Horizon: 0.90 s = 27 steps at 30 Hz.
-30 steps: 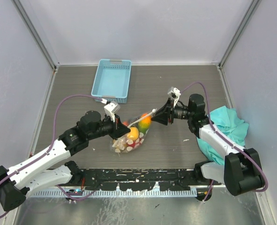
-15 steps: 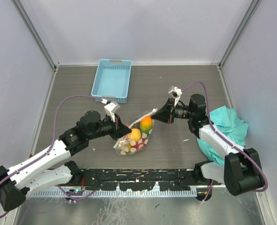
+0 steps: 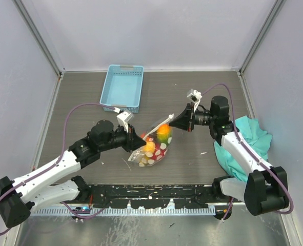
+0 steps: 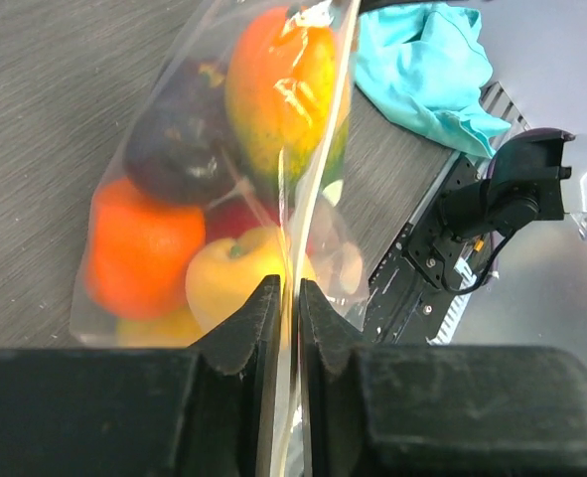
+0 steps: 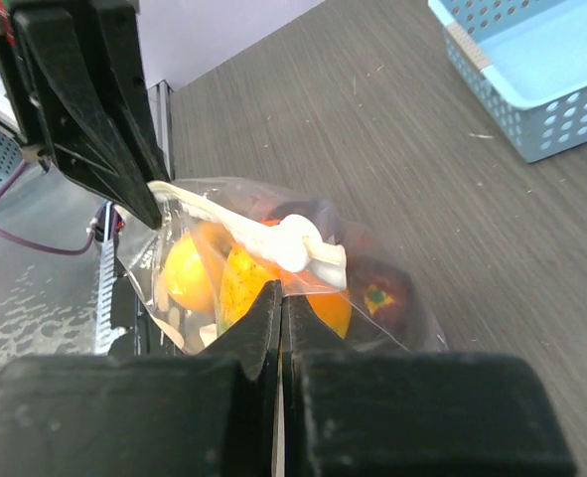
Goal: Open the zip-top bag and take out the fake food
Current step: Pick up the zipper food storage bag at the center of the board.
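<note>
**Holding the bag taut between two hands**

Top view: the zip-top bag (image 3: 152, 147) sits mid-worktop (image 3: 202, 89), stretched between both arms. The basket (image 3: 122, 87) lies well apart at the far edge, and the teal cloth (image 3: 249, 136) is by the right edge.

Left wrist: the left hand (image 4: 286, 298) is easing open on the bag's edge, with the fake food (image 4: 144, 253) (orange, purple, yellow) inside.

Right wrist: the right hand (image 5: 282, 303) is clamped on the bag's film just below the white zip strip (image 5: 298, 243).

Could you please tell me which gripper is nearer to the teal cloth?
Right. The right gripper holds the zip-top bag just left of the teal cloth; the left gripper grips the bag's left side.
</note>
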Motion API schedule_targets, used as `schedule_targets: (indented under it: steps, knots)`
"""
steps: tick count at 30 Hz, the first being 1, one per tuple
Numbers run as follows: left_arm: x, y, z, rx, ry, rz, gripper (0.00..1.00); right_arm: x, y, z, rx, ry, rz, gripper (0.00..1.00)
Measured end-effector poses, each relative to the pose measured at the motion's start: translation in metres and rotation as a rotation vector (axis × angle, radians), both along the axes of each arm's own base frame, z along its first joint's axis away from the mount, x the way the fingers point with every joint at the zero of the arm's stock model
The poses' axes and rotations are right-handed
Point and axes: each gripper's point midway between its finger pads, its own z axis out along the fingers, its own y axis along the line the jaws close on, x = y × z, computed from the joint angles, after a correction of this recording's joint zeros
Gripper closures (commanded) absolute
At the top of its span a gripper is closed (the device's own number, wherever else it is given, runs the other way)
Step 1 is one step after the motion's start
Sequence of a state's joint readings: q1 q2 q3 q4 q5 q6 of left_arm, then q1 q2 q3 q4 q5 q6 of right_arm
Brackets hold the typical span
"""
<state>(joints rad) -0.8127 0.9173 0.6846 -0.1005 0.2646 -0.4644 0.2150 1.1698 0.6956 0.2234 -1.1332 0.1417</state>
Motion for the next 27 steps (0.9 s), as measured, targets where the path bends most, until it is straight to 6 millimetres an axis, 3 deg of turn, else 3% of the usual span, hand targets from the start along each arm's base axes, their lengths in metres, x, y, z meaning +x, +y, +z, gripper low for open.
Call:
schedule_targets:
  steps: [6, 12, 18, 20, 23, 27]
  knots:
    - [0.006, -0.012, -0.014, 0.022, 0.057, -0.012, 0.78, 0.003, -0.018, 0.019, -0.013, -0.039, -0.009, 0.99]
    - [0.017, -0.04, -0.023, 0.015, 0.126, -0.058, 0.91, -0.001, -0.026, 0.031, -0.068, -0.116, 0.016, 0.99]
    - [0.03, -0.07, -0.051, 0.033, 0.226, -0.099, 0.9, -0.012, -0.03, 0.027, -0.109, -0.168, 0.055, 0.99]
    - [0.032, -0.073, -0.06, 0.039, 0.243, -0.1, 0.86, -0.015, -0.03, 0.024, -0.112, -0.164, 0.067, 0.99]
    - [0.034, -0.074, -0.062, 0.03, 0.232, -0.094, 0.73, -0.019, -0.029, 0.022, -0.111, -0.169, 0.084, 0.99]
    - [0.033, -0.061, -0.061, 0.022, 0.184, -0.054, 0.54, -0.024, -0.024, 0.022, -0.108, -0.178, 0.115, 0.99]
